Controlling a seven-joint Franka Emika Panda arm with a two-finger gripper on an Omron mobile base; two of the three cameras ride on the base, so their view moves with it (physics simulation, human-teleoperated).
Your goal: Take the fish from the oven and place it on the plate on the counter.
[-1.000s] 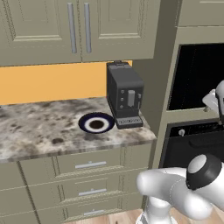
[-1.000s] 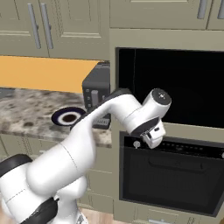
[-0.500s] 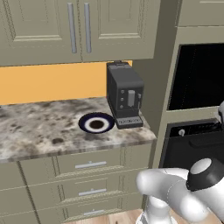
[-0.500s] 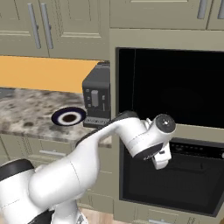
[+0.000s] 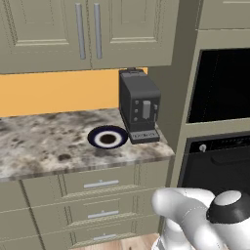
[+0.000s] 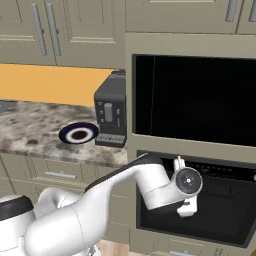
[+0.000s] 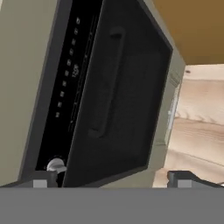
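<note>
You see the end effector spread wide and holding nothing, low in the hand view before the shut black built-in oven; in the right base view it sits lower right. The small round navy-rimmed plate lies centre-left on the speckled granite tabletop, just beside the dark grey coffee machine.

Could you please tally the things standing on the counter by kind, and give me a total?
Coffee machine: 1
Plate: 1
Total on the counter: 2
</note>
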